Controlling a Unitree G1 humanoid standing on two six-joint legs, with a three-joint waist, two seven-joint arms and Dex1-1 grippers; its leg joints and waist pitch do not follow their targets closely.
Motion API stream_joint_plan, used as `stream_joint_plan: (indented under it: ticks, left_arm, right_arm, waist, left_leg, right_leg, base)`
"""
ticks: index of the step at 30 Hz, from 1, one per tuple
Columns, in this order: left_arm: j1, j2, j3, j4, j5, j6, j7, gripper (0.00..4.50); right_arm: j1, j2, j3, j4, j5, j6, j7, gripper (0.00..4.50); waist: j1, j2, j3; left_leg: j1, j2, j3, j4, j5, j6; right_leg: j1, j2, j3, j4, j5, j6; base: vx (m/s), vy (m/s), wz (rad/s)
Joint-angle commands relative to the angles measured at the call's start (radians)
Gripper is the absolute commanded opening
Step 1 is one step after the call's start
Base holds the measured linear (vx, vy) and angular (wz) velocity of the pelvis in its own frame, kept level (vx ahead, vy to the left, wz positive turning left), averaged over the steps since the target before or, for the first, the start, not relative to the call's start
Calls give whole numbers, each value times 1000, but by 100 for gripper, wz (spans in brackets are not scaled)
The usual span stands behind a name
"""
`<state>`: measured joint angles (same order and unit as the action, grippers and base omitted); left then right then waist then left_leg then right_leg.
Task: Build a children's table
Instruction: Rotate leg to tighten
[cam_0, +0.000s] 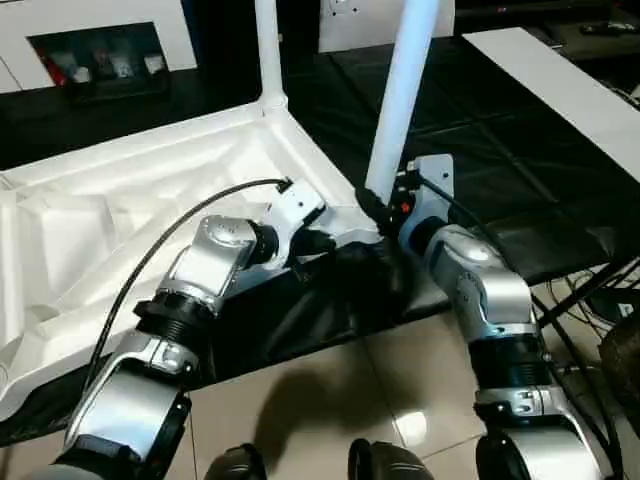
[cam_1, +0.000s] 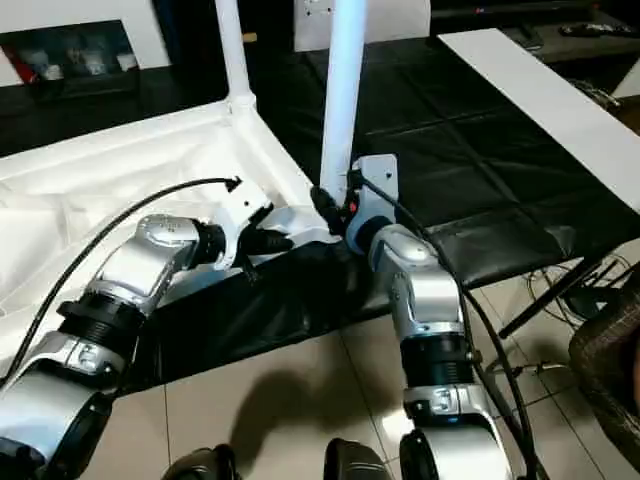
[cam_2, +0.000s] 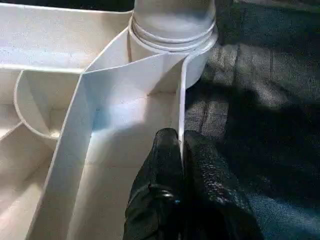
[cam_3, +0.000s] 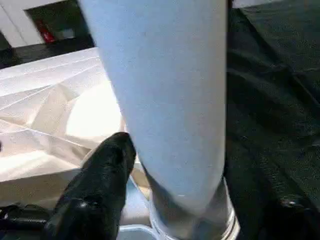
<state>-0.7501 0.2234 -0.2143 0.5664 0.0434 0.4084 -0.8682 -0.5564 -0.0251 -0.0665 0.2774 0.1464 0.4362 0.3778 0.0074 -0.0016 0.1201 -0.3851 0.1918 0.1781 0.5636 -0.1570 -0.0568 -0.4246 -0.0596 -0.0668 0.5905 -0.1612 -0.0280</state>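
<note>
Your left gripper (cam_2: 181, 150) is pinching the upturned tabletop's (cam_0: 130, 200) side wall on the black mat (cam_1: 450, 170). Your right gripper (cam_0: 385, 215) is straddling the near screwed-in leg (cam_0: 400, 95); grip uncertain. No writing is legible.

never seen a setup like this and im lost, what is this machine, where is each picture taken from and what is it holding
It is a humanoid robot with two silver arms. The two wide pictures come from cameras on its head, looking down; the two close-ups come from cameras on its wrists. An upside-down white table top lies on a black mat. Two white legs stand in its corners: a far leg and a near leg. The left gripper is pinched shut on the top's thin edge wall. The right gripper sits around the near leg's base.
</note>
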Motion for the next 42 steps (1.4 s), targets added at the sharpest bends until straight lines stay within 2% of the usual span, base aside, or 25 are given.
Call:
stream_joint_plan:
  ticks: [1,7,8,9,10,12,13,16,18,20,21,23,24,30,31,32,35,37,39,42]
  left_arm:
    - [10,9,-30,-60,-6,-45,-52,0]
    - [49,80,-64,-82,-11,-109,-156,0]
    - [56,99,-73,-80,-14,-130,-195,0]
    - [58,102,-74,-80,-15,-134,-201,0]
    - [63,123,-86,-70,-12,-177,-244,0]
    - [63,123,-86,-70,-12,-177,-244,0]
    - [65,145,-98,-56,-11,-224,-291,0]
    - [59,201,-122,-25,-30,-326,-445,0]
    - [59,201,-122,-25,-30,-326,-445,0]
    - [57,218,-136,-21,-31,-346,-491,0]
    - [54,234,-152,-16,-29,-367,-534,0]
    - [54,234,-152,-16,-29,-367,-534,0]
    - [51,247,-169,-12,-30,-394,-586,0]
    - [34,260,-188,15,-32,-461,-668,0]
    - [29,261,-190,22,-31,-473,-679,0]
    - [25,261,-191,29,-29,-482,-684,0]
    - [19,260,-192,35,-27,-488,-685,0]
    - [12,257,-192,46,-24,-497,-683,0]
    - [7,253,-190,55,-23,-504,-682,0]
    - [4,249,-187,65,-23,-511,-681,0]
  right_arm:
    - [43,-16,82,1,20,-6,99,320]
    - [83,-125,102,-29,31,-72,252,379]
    - [91,-160,104,-40,46,-87,318,385]
    - [92,-166,104,-42,48,-89,328,391]
    - [100,-209,112,-53,58,-114,412,401]
    - [100,-209,112,-53,58,-114,412,423]
    - [107,-258,120,-54,64,-149,496,429]
    - [108,-389,143,-23,101,-215,745,429]
    - [108,-389,143,-23,101,-215,745,429]
    - [102,-415,153,-9,113,-230,819,429]
    - [94,-440,169,6,117,-246,890,429]
    - [94,-440,169,6,117,-246,890,429]
    - [78,-467,193,26,118,-261,968,429]
    - [36,-491,238,72,126,-288,1099,383]
    - [28,-492,246,82,125,-295,1122,358]
    - [21,-490,253,92,119,-304,1137,351]
    - [15,-486,261,102,113,-314,1148,337]
    - [8,-479,272,118,107,-330,1159,308]
    - [2,-473,280,132,106,-339,1167,303]
    - [-3,-468,286,141,107,-345,1176,270]
  waist:
    - [12,0,-68]
    - [14,2,-72]
    - [17,7,-72]
    - [19,5,-71]
    - [21,4,-70]
    - [26,4,-69]
    - [30,1,-70]
    - [41,-2,-69]
    - [48,-1,-68]
    - [53,-5,-69]
    - [54,-5,-70]
    - [57,-3,-70]
    - [58,-6,-71]
    - [65,-9,-71]
    - [66,-9,-70]
    - [69,-9,-72]
    - [75,-8,-73]
    - [76,-10,-74]
    - [76,-10,-73]
    - [78,-9,-73]
  left_leg:
    - [14,30,-11,-55,-158,63]
    - [13,33,-7,-52,-118,99]
    - [16,34,-8,-53,-126,98]
    - [16,34,-8,-53,-137,99]
    - [17,35,-7,-53,-145,95]
    - [17,36,-7,-53,-155,95]
    - [18,36,-7,-52,-156,96]
    - [19,38,-5,-52,-160,106]
    - [20,41,-4,-52,-154,107]
    - [20,42,-4,-52,-160,104]
    - [20,41,-4,-51,-161,105]
    - [20,44,-4,-51,-152,107]
    - [21,44,-4,-50,-151,108]
    - [21,43,-4,-49,-159,108]
    - [20,42,-3,-49,-159,109]
    - [22,44,-3,-48,-156,110]
    - [23,45,-3,-48,-145,111]
    - [21,44,-3,-47,-139,112]
    - [21,44,-3,-48,-143,110]
    - [21,44,-4,-48,-147,106]
  right_leg:
    - [68,-78,52,-70,-186,-215]
    - [71,-75,52,-59,-73,-254]
    - [70,-77,52,-60,-82,-258]
    - [70,-78,51,-63,-95,-257]
    - [70,-77,53,-63,-111,-255]
    - [70,-78,52,-66,-128,-248]
    - [69,-78,52,-64,-132,-247]
    - [69,-77,52,-65,-149,-241]
    - [66,-77,52,-61,-144,-243]
    - [66,-80,51,-62,-168,-248]
    - [66,-80,50,-61,-172,-248]
    - [64,-79,51,-60,-164,-253]
    - [64,-79,50,-59,-159,-258]
    - [64,-82,50,-62,-201,-248]
    - [63,-81,49,-62,-206,-247]
    - [62,-82,50,-61,-202,-248]
    - [61,-82,50,-57,-183,-253]
    - [63,-82,49,-55,-171,-257]
    - [63,-82,50,-57,-179,-257]
    - [63,-82,50,-58,-195,-251]
  base:
    - [0,0,0]
    - [0,0,0]
    - [0,0,0]
    - [0,0,0]
    - [0,0,0]
    - [0,0,0]
    - [0,0,0]
    - [0,0,0]
    - [0,0,0]
    - [0,0,0]
    - [0,0,0]
    - [0,0,0]
    - [0,0,0]
    - [0,0,0]
    - [0,0,0]
    - [0,0,0]
    - [0,0,0]
    - [0,0,0]
    - [0,0,0]
    - [0,0,0]
